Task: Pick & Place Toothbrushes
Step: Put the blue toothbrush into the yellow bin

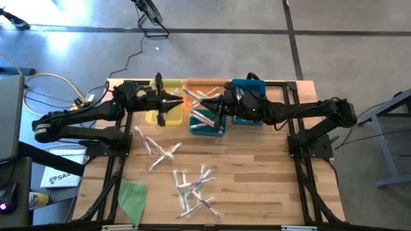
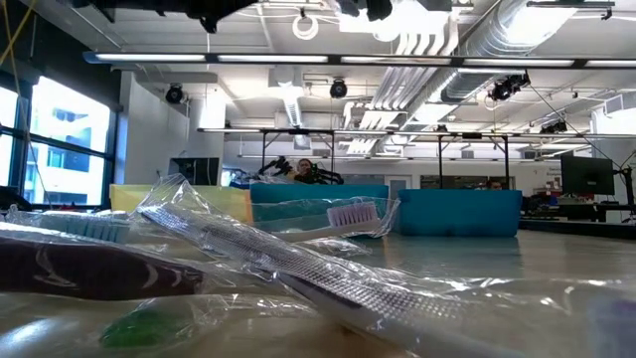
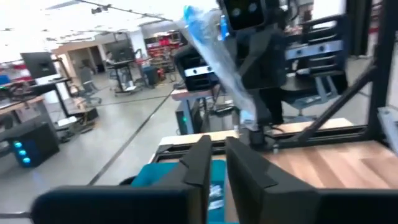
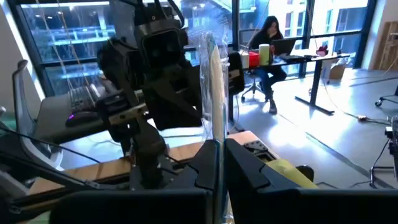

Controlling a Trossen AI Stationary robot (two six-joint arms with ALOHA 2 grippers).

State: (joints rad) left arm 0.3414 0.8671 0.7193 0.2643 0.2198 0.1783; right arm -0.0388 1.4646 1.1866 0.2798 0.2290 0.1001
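Over the far bins (image 1: 172,86), the right gripper (image 4: 219,163) is clenched on a wrapped toothbrush (image 4: 213,87), the left gripper (image 3: 214,163) holds nothing visible with fingers nearly together, and more toothbrushes (image 1: 196,189) lie near.

my worktop (image 1: 257,167) is pale matt wood; the toothbrushes (image 1: 196,186) lie in glossy, crinkled clear plastic wrap.
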